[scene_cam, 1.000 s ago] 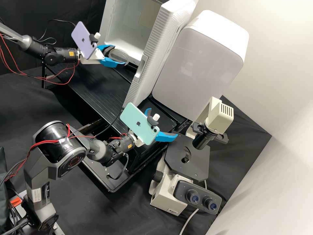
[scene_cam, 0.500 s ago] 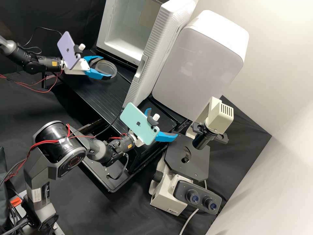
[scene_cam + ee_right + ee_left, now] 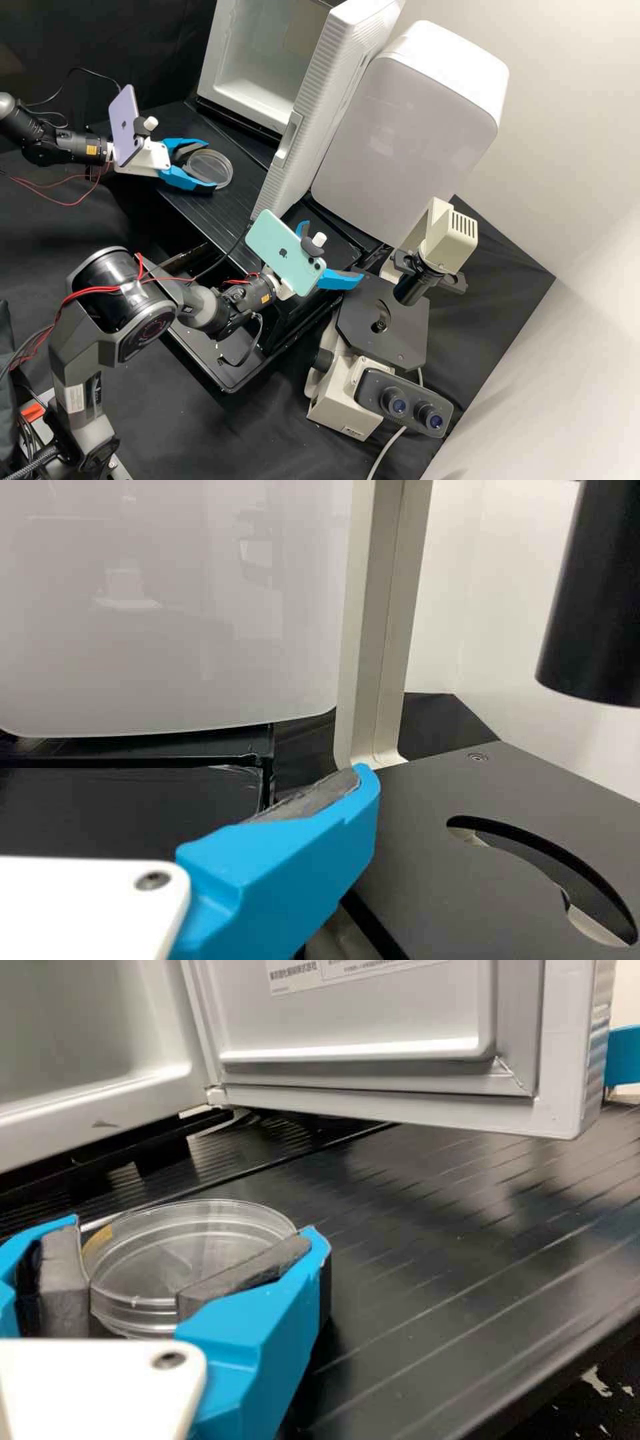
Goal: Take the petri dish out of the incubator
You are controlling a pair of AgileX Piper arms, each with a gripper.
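**Q:** Where is the petri dish [image 3: 215, 168]?

**A:** It is outside the incubator [image 3: 263, 67], over the ribbed black shelf [image 3: 220, 213] in front of the open chamber. It lies flat and level, with its lid on top. The open door [image 3: 320, 100] stands off to one side of it.

**Q:** What has hold of it?

**A:** The left gripper [image 3: 165, 1285]. Its two blue fingers are set about a dish-width apart and close on opposite sides of the rim. The dark pads [image 3: 245, 1275] press against the side wall of the dish. The dish sits at the far end of the fingers, so it lies straight ahead of the claw, with the chamber opening beyond it.

**Q:** Does the dish have a long axis to account for?

**A:** No. It is round, so only its flat plane matters, and that plane is parallel to the shelf beneath.

**Q:** Is the dish resting on the shelf?

**A:** I cannot tell. In the left wrist view the base is very near the ribs, but contact is not clear.

**Q:** And the other arm?

**A:** The right gripper [image 3: 347, 279] is just beside the microscope stage [image 3: 393, 327], well apart from the dish. It is open. The left arm is plainly the nearer one.

**Q:** What does the next move depend on?

**A:** In my judgement, on the gap between the dish base and the shelf directly below it. The removal itself looks done.
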